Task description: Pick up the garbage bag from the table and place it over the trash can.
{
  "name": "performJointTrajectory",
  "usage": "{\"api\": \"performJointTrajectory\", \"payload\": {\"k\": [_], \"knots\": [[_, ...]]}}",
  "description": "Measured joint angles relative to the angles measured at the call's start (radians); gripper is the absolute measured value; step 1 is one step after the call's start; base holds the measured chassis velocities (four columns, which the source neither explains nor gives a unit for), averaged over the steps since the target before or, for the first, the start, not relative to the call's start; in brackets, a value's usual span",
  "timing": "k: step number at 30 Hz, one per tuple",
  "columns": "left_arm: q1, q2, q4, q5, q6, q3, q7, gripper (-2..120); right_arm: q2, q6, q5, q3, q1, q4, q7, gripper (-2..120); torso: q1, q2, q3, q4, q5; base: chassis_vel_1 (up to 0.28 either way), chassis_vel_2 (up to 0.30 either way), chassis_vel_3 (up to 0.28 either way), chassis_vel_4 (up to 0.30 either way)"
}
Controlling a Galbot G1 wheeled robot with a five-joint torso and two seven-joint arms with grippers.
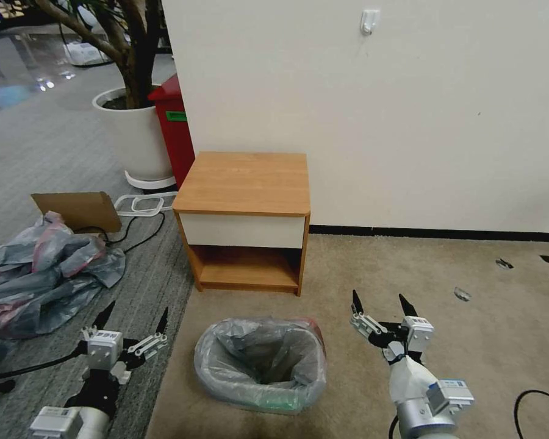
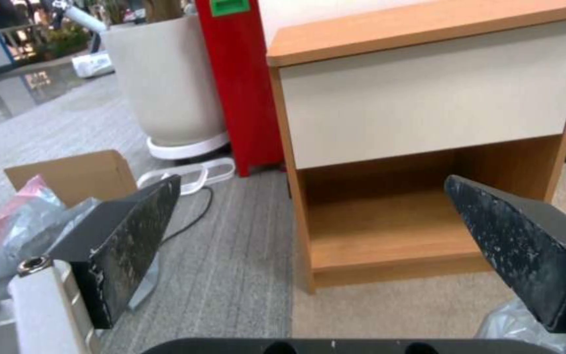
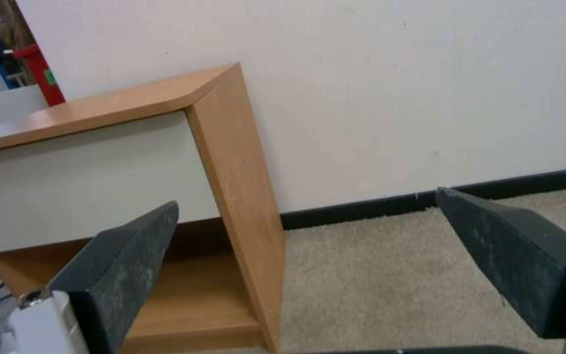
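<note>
Both black-fingered grippers hover low over the floor with jaws spread wide and nothing between them: the left gripper above grey carpet to the left of the bin, the right gripper above beige carpet to its right. Between them stands the small beige-cream plastic trash can, already lined with the thin, wrinkly, grey translucent garbage bag, whose edge is folded down over the rolled rim, a trace of pink-red showing at the far right corner. Just beyond the bin, against the white wall, sits the small light-brown wooden table, a nightstand with a white drawer front and an open shelf below. Left of the nightstand stand a tall red bin and a big white round planter holding a tree. A heap of grey and pink plastic sheeting lies on the grey carpet beside a flat piece of brown cardboard.
</note>
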Motion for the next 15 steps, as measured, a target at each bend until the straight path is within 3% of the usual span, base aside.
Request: {"api": "performJointTrajectory", "payload": {"k": [15], "knots": [[-0.003, 0.002, 0.002, -0.009, 0.007, 0.004, -0.004, 100, -0.002, -0.001, 0.0, -0.001, 0.003, 0.0, -0.001, 100, 0.0, 0.0, 0.0, 0.0, 0.0001, 0.0, 0.0, 0.0, 0.0]]}}
